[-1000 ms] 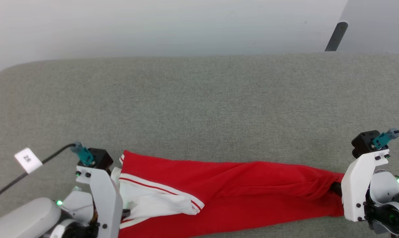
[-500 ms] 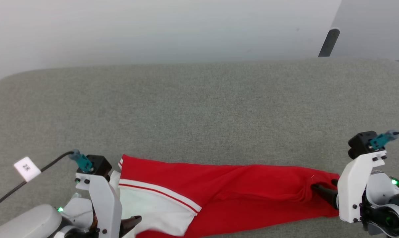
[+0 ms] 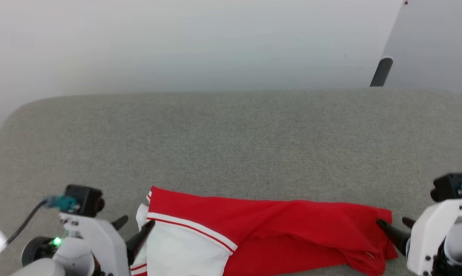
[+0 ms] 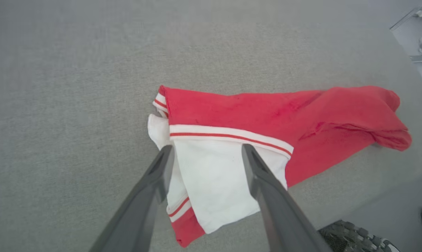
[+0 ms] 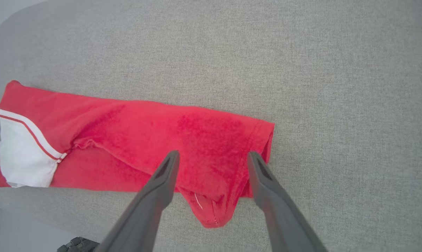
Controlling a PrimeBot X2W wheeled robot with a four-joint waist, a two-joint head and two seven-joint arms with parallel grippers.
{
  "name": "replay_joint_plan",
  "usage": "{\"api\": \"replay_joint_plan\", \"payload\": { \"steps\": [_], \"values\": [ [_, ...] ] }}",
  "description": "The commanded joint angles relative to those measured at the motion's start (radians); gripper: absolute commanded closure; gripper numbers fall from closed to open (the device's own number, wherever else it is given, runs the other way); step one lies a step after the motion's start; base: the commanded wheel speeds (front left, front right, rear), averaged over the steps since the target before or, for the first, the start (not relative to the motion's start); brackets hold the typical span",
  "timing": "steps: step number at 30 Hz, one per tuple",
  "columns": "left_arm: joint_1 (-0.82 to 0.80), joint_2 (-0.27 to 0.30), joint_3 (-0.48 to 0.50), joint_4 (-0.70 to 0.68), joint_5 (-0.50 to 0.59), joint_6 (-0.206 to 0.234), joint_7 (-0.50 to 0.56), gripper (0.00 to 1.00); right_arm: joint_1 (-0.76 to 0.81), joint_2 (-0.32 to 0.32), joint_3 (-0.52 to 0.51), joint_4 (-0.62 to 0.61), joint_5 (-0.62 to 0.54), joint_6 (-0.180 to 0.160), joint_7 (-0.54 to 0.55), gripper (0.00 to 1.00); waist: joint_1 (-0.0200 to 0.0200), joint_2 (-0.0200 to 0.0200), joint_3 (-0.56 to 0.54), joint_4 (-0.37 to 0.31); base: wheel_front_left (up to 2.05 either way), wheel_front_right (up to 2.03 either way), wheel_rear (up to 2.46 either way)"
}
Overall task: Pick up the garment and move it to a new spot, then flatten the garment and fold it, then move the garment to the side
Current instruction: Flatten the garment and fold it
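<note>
Both ends of the garment [image 3: 273, 226] have been let go since a second ago; the left claw [image 3: 136, 224] and right claw [image 3: 392, 221] are spread wide, empty. It is laid along the near edge of the worktop [image 3: 231, 145], white panel leftward.

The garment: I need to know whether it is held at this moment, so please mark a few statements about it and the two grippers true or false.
1. The left gripper is open, with its two fingers apart. True.
2. The garment hangs in the air between the two grippers. False: it lies on the grey padded surface.
3. The right gripper is shut on the red end of the garment. False: its fingers stand apart and grip no cloth.
4. The garment's white panel lies at the left gripper's end. True.
</note>
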Motion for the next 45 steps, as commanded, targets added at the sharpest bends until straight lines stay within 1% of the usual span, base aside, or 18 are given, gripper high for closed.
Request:
{"api": "replay_joint_plan", "payload": {
  "steps": [1, 7, 10, 13, 15, 18, 20, 23, 27, 30, 34, 37, 41, 45],
  "values": [
    [0.029, -0.005, 0.014, 0.010, 0.010, -0.010, -0.052, 0.00, 0.025, 0.004, -0.007, -0.007, -0.007, 0.000, -0.007, 0.00, 0.0000, 0.0000, -0.012, 0.007, 0.00, 0.00, 0.00],
    [0.112, -0.014, 0.079, 0.069, 0.036, -0.035, -0.283, 0.00, 0.056, 0.008, -0.060, -0.002, -0.030, 0.000, -0.031, 0.00, 0.0000, 0.0000, -0.022, 0.018, 0.00, 0.00, 0.00],
    [0.151, -0.023, 0.110, 0.095, 0.047, -0.054, -0.399, 0.00, 0.059, 0.007, -0.070, 0.007, -0.034, 0.000, -0.032, 0.00, 0.0000, 0.0000, -0.026, 0.024, 0.00, 0.00, 0.00],
    [0.190, -0.033, 0.137, 0.118, 0.058, -0.066, -0.488, 0.00, 0.058, 0.005, -0.079, 0.014, -0.036, 0.000, -0.032, 0.00, 0.0000, 0.0000, -0.029, 0.029, 0.00, 0.00, 0.00],
    [0.221, -0.045, 0.164, 0.136, 0.064, -0.066, -0.520, 0.00, 0.057, 0.001, -0.086, 0.019, -0.036, 0.000, -0.030, 0.00, 0.0000, 0.0000, -0.031, 0.034, 0.00, 0.00, 0.00],
    [0.267, -0.079, 0.224, 0.154, 0.100, -0.072, -0.538, 0.00, 0.048, -0.007, -0.092, 0.031, -0.041, 0.000, -0.027, 0.00, 0.0000, 0.0000, -0.029, 0.039, 0.00, 0.00, 0.00],
    [0.293, -0.119, 0.302, 0.155, 0.146, -0.077, -0.540, 0.00, 0.040, -0.014, -0.099, 0.040, -0.047, 0.000, -0.022, 0.00, 0.0000, 0.0000, -0.025, 0.046, 0.00, 0.00, 0.00],
    [0.369, -0.193, 0.433, 0.159, 0.234, -0.096, -0.540, 0.00, 0.019, -0.025, -0.109, 0.059, -0.053, 0.000, -0.012, 0.00, 0.0000, 0.0000, -0.010, 0.054, 0.00, 0.00, 0.00],
    [0.446, -0.293, 0.580, 0.161, 0.321, -0.149, -0.540, 0.00, -0.016, -0.046, -0.117, 0.097, -0.061, 0.000, 0.015, 0.00, 0.0000, 0.0000, 0.023, 0.068, 0.00, 0.00, 0.00],
    [0.479, -0.351, 0.644, 0.167, 0.366, -0.198, -0.540, 0.00, -0.044, -0.053, -0.122, 0.133, -0.070, 0.000, 0.042, 0.00, 0.0000, 0.0000, 0.051, 0.080, 0.00, 0.00, 0.00],
    [0.491, -0.399, 0.689, 0.181, 0.403, -0.246, -0.540, 0.00, -0.076, -0.058, -0.109, 0.175, -0.069, 0.000, 0.085, 0.00, 0.0000, 0.0000, 0.085, 0.093, 0.00, 0.00, 0.00],
    [0.485, -0.422, 0.707, 0.194, 0.416, -0.272, -0.540, 0.00, -0.092, -0.050, -0.108, 0.214, -0.079, 0.000, 0.105, 0.00, 0.0000, 0.0000, 0.107, 0.101, 0.00, 0.00, 0.00],
    [0.469, -0.441, 0.721, 0.205, 0.422, -0.295, -0.540, 0.00, -0.116, -0.035, -0.109, 0.266, -0.096, 0.000, 0.116, 0.00, 0.0000, 0.0000, 0.131, 0.110, 0.00, 0.00, 0.00],
    [0.458, -0.453, 0.730, 0.212, 0.422, -0.307, -0.541, 0.00, -0.135, -0.009, -0.119, 0.331, -0.112, 0.000, 0.133, 0.00, 0.0000, 0.0000, 0.148, 0.116, 0.00, 0.00, 0.00]
  ]
}}
